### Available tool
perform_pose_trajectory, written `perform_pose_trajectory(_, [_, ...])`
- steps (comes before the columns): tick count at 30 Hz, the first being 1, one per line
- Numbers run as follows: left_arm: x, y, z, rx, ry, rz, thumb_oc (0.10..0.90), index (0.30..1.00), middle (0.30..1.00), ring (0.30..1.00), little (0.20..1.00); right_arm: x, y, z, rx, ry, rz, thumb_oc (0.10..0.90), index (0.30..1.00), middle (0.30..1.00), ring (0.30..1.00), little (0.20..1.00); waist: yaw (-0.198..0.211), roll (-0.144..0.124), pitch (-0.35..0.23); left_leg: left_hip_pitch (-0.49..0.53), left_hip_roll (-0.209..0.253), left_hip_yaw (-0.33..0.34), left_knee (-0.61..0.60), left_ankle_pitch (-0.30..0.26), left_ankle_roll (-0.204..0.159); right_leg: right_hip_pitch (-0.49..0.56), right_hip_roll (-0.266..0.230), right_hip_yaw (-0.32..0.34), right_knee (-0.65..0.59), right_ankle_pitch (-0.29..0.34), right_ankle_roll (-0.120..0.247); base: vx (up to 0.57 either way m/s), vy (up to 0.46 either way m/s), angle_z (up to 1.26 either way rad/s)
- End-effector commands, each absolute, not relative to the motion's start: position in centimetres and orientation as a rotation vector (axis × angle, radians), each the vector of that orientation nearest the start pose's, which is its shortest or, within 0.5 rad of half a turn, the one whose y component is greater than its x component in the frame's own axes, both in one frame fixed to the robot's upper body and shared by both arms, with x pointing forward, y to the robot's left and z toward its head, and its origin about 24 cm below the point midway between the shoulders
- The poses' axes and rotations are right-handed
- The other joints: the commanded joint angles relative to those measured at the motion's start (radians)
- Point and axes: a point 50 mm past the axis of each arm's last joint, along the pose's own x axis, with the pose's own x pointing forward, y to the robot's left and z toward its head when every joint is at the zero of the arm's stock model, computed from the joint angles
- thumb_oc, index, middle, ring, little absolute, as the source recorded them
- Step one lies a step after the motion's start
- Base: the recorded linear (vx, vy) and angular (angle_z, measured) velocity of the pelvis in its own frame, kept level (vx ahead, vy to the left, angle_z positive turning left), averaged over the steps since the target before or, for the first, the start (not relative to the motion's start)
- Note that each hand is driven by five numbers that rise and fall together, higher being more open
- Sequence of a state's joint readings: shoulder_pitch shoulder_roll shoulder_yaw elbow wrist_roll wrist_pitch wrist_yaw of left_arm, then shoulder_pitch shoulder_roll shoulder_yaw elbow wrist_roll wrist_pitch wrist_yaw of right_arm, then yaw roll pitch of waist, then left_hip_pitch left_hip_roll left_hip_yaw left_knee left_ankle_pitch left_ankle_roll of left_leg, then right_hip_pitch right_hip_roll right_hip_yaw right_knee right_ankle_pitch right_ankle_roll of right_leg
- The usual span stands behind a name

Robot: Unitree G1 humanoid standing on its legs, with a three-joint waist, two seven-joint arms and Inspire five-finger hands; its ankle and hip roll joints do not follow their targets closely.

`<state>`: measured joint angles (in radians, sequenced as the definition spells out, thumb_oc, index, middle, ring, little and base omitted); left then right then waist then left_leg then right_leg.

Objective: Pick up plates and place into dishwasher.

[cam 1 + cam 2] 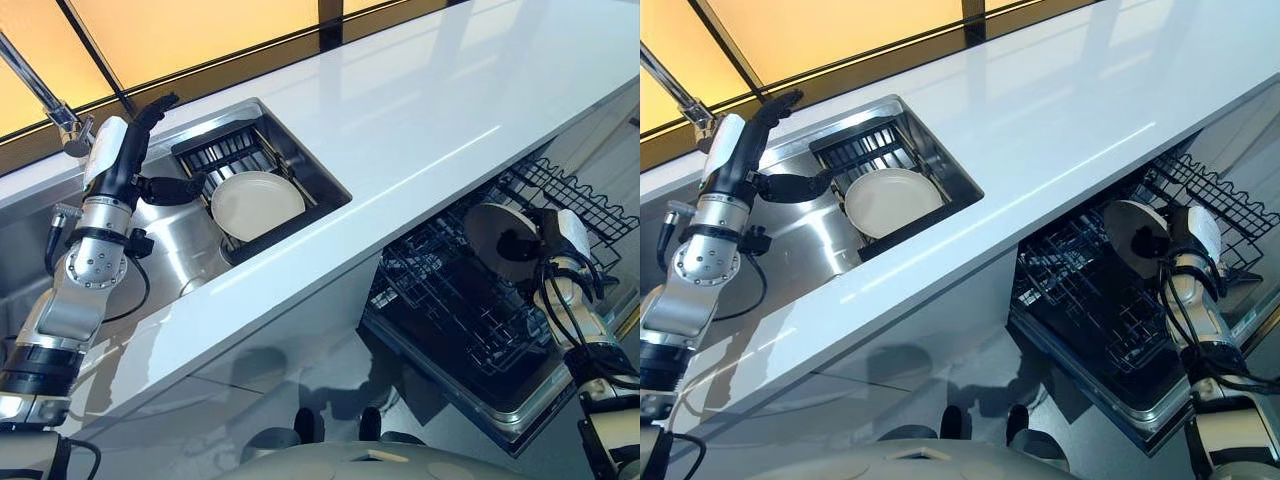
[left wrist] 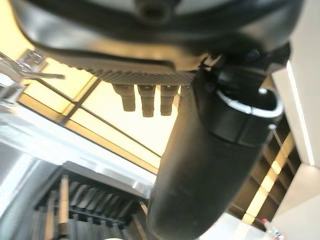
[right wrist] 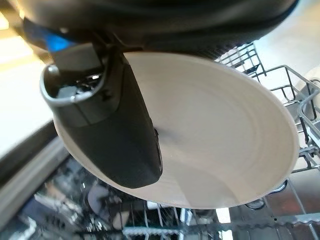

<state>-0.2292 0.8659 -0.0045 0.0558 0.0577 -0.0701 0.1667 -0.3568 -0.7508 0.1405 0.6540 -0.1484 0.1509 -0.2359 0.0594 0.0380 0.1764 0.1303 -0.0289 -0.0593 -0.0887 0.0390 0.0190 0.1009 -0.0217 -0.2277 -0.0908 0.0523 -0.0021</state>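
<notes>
The white worktop [image 1: 420,110] runs across the scene; the sink [image 1: 180,240] is set into it at the robot's left, and the dishwasher rack [image 1: 470,300] stands pulled out below its front edge at the right.

Dishwasher rack: a dark wire basket with upright tines. The far end of the rack is cut off by the view edge, and which slots are free cannot be made out among the wires.

Plates: two are visible. One cream plate in the sink [image 1: 257,203] lies face up on a dark ribbed drainer [image 1: 225,152]. The second, the held plate [image 3: 210,135], is tilted on edge above the rack. Judged from appearance, both are rigid, glazed, smooth and breakable, of moderate weight; the glaze is likely slippery. Take hold at the rim, thumb on one face and fingers on the other, and avoid striking the wires.

Right hand [image 1: 530,243]: clamped on the held plate, thumb pressed on the concave face as its wrist view shows. The fingers behind the plate are hidden, so depth of grip cannot be confirmed.

Left hand [image 1: 135,150]: raised over the sink beside the drainer, fingers extended, thumb spread, holding nothing. A faucet [image 1: 40,85] stands just behind it.

Whether the held plate's lower rim touches the rack cannot be told
</notes>
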Motion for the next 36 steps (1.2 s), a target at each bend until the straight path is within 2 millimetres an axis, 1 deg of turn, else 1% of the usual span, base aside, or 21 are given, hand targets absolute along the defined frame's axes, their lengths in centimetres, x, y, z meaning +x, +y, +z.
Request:
perform_pose_trajectory(1, [28.4, 29.0, 23.6, 0.95, -0.552, 0.262, 0.8, 0.9, 0.9, 0.9, 0.9, 31.4, -36.9, 14.6, -1.13, 0.187, -0.518, 0.1, 0.3, 0.3, 0.3, 0.2, 0.019, 0.0, -0.05, -0.036, -0.027, 0.077, 0.027, -0.093, -0.024, -0.012, 0.019, -0.039, 0.147, -0.191, 0.046, -0.09, -0.015, 0.03])
perform_pose_trajectory(3, [28.5, 29.0, 24.3, 0.95, -0.571, 0.274, 0.8, 0.9, 0.9, 0.9, 0.9, 31.7, -37.2, 15.0, -1.145, 0.226, -0.525, 0.1, 0.3, 0.3, 0.3, 0.2, 0.026, 0.003, -0.03, -0.066, -0.025, 0.075, 0.033, -0.081, -0.031, -0.027, 0.021, -0.039, 0.136, -0.181, 0.042, -0.14, -0.013, 0.04])
perform_pose_trajectory(4, [28.6, 29.0, 24.6, 0.949, -0.581, 0.281, 0.8, 0.9, 0.9, 0.9, 0.9, 31.9, -37.3, 15.1, -1.144, 0.246, -0.532, 0.21, 0.394, 0.394, 0.394, 0.31, 0.029, 0.005, -0.019, -0.077, -0.024, 0.074, 0.035, -0.077, -0.033, -0.033, 0.022, -0.038, 0.133, -0.179, 0.04, -0.12, -0.009, 0.06])
perform_pose_trajectory(6, [28.7, 29.0, 25.0, 0.95, -0.592, 0.291, 0.8, 0.9, 0.9, 0.9, 0.9, 32.0, -37.5, 15.1, -1.142, 0.289, -0.54, 0.564, 0.698, 0.698, 0.698, 0.664, 0.031, 0.008, -0.006, -0.093, -0.023, 0.074, 0.038, -0.072, -0.035, -0.042, 0.023, -0.038, 0.13, -0.176, 0.038, -0.12, -0.012, 0.08])
perform_pose_trajectory(7, [28.7, 29.0, 25.5, 0.95, -0.603, 0.298, 0.8, 0.9, 0.9, 0.9, 0.9, 31.9, -37.9, 14.8, -1.14, 0.337, -0.546, 0.8, 0.9, 0.9, 0.9, 0.9, 0.035, 0.01, 0.009, -0.106, -0.021, 0.072, 0.038, -0.065, -0.038, -0.049, 0.025, -0.038, 0.125, -0.172, 0.034, -0.14, -0.014, 0.08])
perform_pose_trajectory(11, [28.7, 29.1, 26.0, 0.95, -0.609, 0.298, 0.8, 0.9, 0.9, 0.9, 0.9, 31.5, -38.5, 13.3, -1.117, 0.456, -0.538, 0.8, 0.9, 0.9, 0.9, 0.9, 0.041, 0.013, 0.029, -0.117, -0.02, 0.07, 0.044, -0.06, -0.038, -0.052, 0.024, -0.045, 0.127, -0.172, 0.026, -0.07, 0.002, 0.07])
perform_pose_trajectory(14, [28.7, 29.0, 26.0, 0.955, -0.602, 0.281, 0.8, 0.9, 0.9, 0.9, 0.9, 31.1, -38.6, 11.9, -1.08, 0.519, -0.522, 0.8, 0.9, 0.9, 0.9, 0.9, 0.043, 0.015, 0.032, -0.112, -0.024, 0.072, 0.05, -0.065, -0.034, -0.049, 0.017, -0.054, 0.138, -0.178, 0.023, -0.02, 0.027, 0.07])
perform_pose_trajectory(19, [28.8, 28.7, 25.5, 0.974, -0.58, 0.242, 0.8, 0.9, 0.9, 0.9, 0.9, 31.1, -38.2, 11.1, -1.023, 0.512, -0.511, 0.8, 0.9, 0.9, 0.9, 0.9, 0.038, 0.019, 0.02, -0.086, -0.035, 0.074, 0.048, -0.076, -0.025, -0.04, 0.005, -0.059, 0.151, -0.18, 0.028, 0.0, 0.077, 0.02])
perform_pose_trajectory(22, [28.9, 28.8, 25.1, 0.985, -0.55, 0.221, 0.8, 0.9, 0.9, 0.9, 0.9, 31.6, -37.3, 11.2, -1.015, 0.461, -0.482, 0.8, 0.9, 0.9, 0.9, 0.9, 0.033, 0.022, 0.006, -0.061, -0.043, 0.085, 0.038, -0.085, -0.018, -0.027, -0.005, -0.059, 0.14, -0.169, 0.041, 0.02, 0.13, -0.02])
perform_pose_trajectory(28, [28.8, 29.7, 23.8, 1.044, -0.467, 0.206, 0.8, 0.9, 0.9, 0.9, 0.9, 32.9, -34.3, 12.7, -1.009, 0.292, -0.399, 0.8, 0.9, 0.9, 0.9, 0.9, 0.022, 0.027, -0.014, -0.016, -0.05, 0.139, 0.01, -0.096, -0.006, -0.009, -0.02, -0.08, 0.115, -0.14, 0.078, 0.01, 0.138, -0.23])
perform_pose_trajectory(33, [29.2, 30.1, 23.5, 1.051, -0.396, 0.177, 0.8, 0.9, 0.9, 0.9, 0.9, 32.9, -32.8, 13.9, -0.983, 0.158, -0.363, 0.8, 0.9, 0.9, 0.9, 0.9, -0.005, 0.022, -0.029, -0.01, -0.055, 0.151, 0.001, -0.101, -0.001, -0.008, -0.014, -0.052, 0.089, -0.124, 0.091, -0.03, 0.081, -0.24])
perform_pose_trajectory(36, [29.8, 30.1, 22.8, 1.055, -0.322, 0.138, 0.8, 0.9, 0.9, 0.9, 0.9, 32.7, -32.1, 14.5, -0.952, 0.086, -0.35, 0.8, 0.9, 0.9, 0.9, 0.9, -0.027, 0.018, -0.035, -0.012, -0.055, 0.142, 0.001, -0.1, 0.0, -0.006, -0.006, -0.017, 0.07, -0.113, 0.094, -0.03, 0.019, -0.16])
